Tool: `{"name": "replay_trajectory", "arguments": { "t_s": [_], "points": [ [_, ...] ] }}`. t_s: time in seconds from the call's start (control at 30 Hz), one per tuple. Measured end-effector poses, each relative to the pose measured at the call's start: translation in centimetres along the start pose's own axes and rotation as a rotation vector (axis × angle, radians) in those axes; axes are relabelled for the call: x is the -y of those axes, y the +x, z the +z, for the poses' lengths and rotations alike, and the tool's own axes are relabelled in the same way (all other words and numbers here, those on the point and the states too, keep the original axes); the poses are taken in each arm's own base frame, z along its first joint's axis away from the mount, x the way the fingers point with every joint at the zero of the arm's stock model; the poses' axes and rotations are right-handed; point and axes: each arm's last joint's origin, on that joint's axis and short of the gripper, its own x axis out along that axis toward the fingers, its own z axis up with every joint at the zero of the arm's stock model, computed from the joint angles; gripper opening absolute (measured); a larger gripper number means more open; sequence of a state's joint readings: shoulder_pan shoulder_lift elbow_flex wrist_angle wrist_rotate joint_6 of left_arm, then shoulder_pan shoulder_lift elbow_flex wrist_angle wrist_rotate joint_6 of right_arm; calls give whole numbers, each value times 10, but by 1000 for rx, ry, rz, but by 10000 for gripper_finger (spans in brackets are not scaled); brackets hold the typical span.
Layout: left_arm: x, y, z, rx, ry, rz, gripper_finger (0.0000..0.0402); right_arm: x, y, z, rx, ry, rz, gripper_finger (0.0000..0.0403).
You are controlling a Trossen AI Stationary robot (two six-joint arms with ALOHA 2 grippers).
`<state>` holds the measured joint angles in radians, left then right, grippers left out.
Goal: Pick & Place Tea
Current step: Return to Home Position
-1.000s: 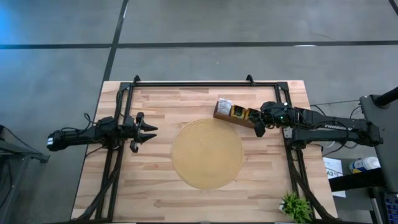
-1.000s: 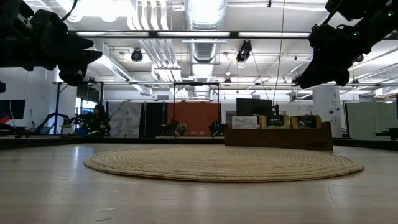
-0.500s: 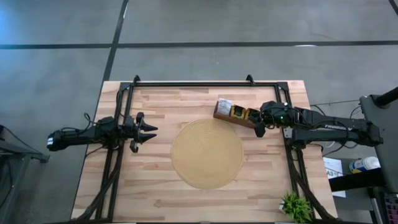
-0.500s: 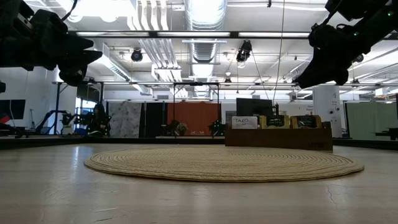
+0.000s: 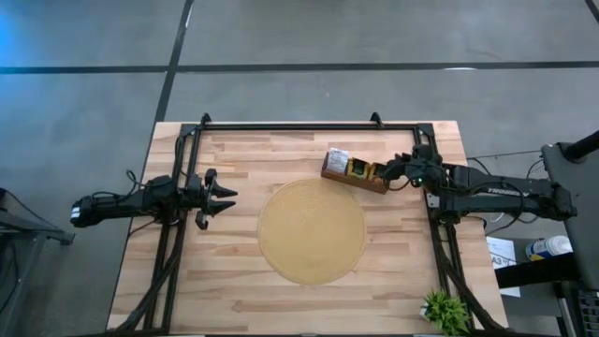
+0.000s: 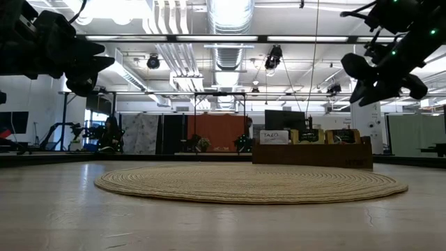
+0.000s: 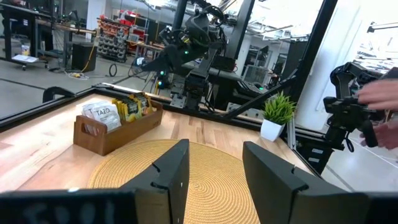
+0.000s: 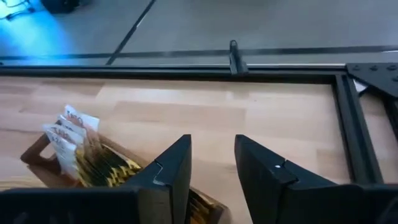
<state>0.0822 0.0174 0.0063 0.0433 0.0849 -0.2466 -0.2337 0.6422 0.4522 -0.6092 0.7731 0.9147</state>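
The tea sachets, white (image 8: 69, 138) and yellow (image 8: 111, 169), stand on edge in a brown wooden box (image 5: 354, 170) beyond the round tan mat (image 5: 312, 231). My right gripper (image 5: 386, 172) hovers open just above the box's right end, tipped downward, with nothing between its fingers (image 8: 169, 167). From its wrist view the sachets sit ahead and to one side of the gripper (image 8: 211, 168). My left gripper (image 5: 223, 197) waits open and level above the table's left side, pointing across the mat; its wrist view shows the box (image 7: 118, 126) and the tea (image 7: 107, 113).
A black metal frame (image 5: 309, 124) runs along the table's far edge and down both sides. A small potted plant (image 5: 445, 310) stands at the near right corner. In the left wrist view a person's hand (image 7: 380, 99) shows beyond the table.
My right gripper has rolled at the wrist and swung from pointing left at the box's right end to pointing more toward the far edge, shifting slightly toward the far edge. The box and the sachets have stayed put.
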Motion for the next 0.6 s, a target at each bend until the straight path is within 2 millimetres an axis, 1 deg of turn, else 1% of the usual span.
{"name": "replay_trajectory", "arguments": {
  "t_s": [0.17,0.27,0.43,0.6],
  "points": [
    [0,0,0,0,0,0,145,-1,0,0,-14,9,10,127],
    [0,0,0,0,0,0,145,0,1,-2,-39,87,18,131],
    [0,0,0,0,0,0,145,-9,-2,-7,-325,182,236,131],
    [0,0,0,0,0,0,145,-18,-5,-6,-457,258,394,125]
  ]
}}
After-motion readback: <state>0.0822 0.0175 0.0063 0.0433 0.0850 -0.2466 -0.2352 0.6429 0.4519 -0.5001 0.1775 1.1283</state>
